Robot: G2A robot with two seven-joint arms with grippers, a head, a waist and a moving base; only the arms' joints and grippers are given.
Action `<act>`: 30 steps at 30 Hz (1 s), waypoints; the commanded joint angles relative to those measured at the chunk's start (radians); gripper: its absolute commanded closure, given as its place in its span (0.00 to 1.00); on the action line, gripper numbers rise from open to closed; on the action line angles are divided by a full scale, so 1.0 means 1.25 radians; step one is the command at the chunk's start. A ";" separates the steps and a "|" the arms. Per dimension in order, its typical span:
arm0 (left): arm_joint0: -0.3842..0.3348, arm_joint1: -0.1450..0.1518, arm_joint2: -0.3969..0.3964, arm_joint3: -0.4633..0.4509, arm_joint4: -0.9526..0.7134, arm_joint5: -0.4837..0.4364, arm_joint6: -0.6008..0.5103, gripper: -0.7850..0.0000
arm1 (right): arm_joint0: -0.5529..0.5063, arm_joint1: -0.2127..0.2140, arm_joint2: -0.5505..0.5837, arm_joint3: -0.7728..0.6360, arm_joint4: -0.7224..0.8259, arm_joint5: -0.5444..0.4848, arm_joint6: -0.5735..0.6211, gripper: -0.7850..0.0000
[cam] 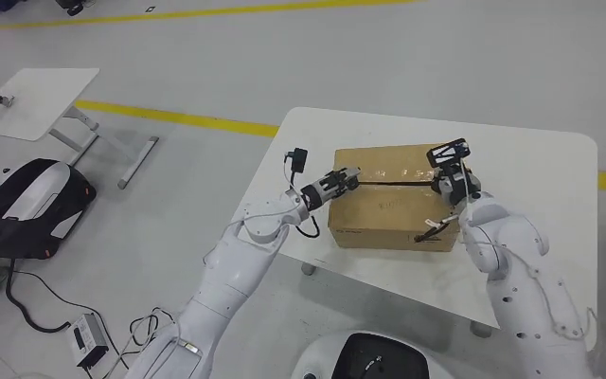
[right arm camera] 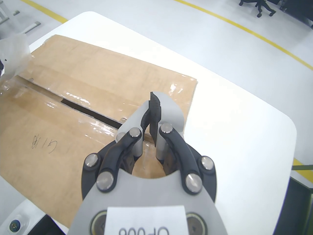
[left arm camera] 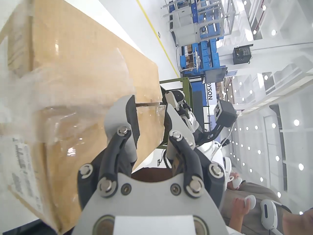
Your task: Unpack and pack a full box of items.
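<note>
Box (cam: pixel 388 204) sits centre frame on the table (cam: pixel 540 161), flaps taped, contents hidden. Left gripper (cam: pixel 343 179) at its left end, jaws spread, gripping nothing; right gripper (cam: pixel 445 186) at the right end, pinched closed.

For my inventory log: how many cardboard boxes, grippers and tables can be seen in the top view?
Cardboard box: 1
Grippers: 2 (left gripper, right gripper)
Tables: 2 (white table under the box, small side table on the floor apart)
Total: 5
</note>
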 commanded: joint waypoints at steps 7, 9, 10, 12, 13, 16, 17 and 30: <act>0.007 -0.003 0.042 -0.056 0.020 -0.003 -0.023 0.00 | -0.053 0.018 0.086 -0.107 -0.011 0.000 0.026 1.00; 0.019 0.000 0.035 -0.073 0.024 0.000 -0.031 0.00 | -0.061 0.020 0.098 -0.123 -0.009 -0.003 0.029 1.00; 0.026 0.002 0.026 -0.081 0.018 0.005 -0.039 0.00 | -0.064 0.021 0.102 -0.129 -0.008 -0.005 0.030 1.00; 0.044 0.009 -0.003 -0.099 0.007 0.025 -0.060 0.00 | -0.067 0.022 0.108 -0.137 -0.006 -0.007 0.030 1.00; 0.055 0.013 -0.021 -0.107 0.003 0.038 -0.068 0.00 | -0.068 0.022 0.111 -0.138 -0.004 -0.008 0.030 1.00; 0.089 0.025 -0.080 -0.128 -0.007 0.085 -0.084 0.00 | -0.069 0.023 0.113 -0.138 0.000 -0.012 0.027 1.00; 0.100 0.028 -0.103 -0.135 -0.020 0.105 -0.090 0.00 | -0.068 0.023 0.112 -0.137 0.003 -0.015 0.026 1.00; 0.162 0.043 -0.196 -0.055 -0.087 0.209 -0.042 0.00 | -0.041 0.021 0.092 -0.102 0.016 -0.036 0.027 1.00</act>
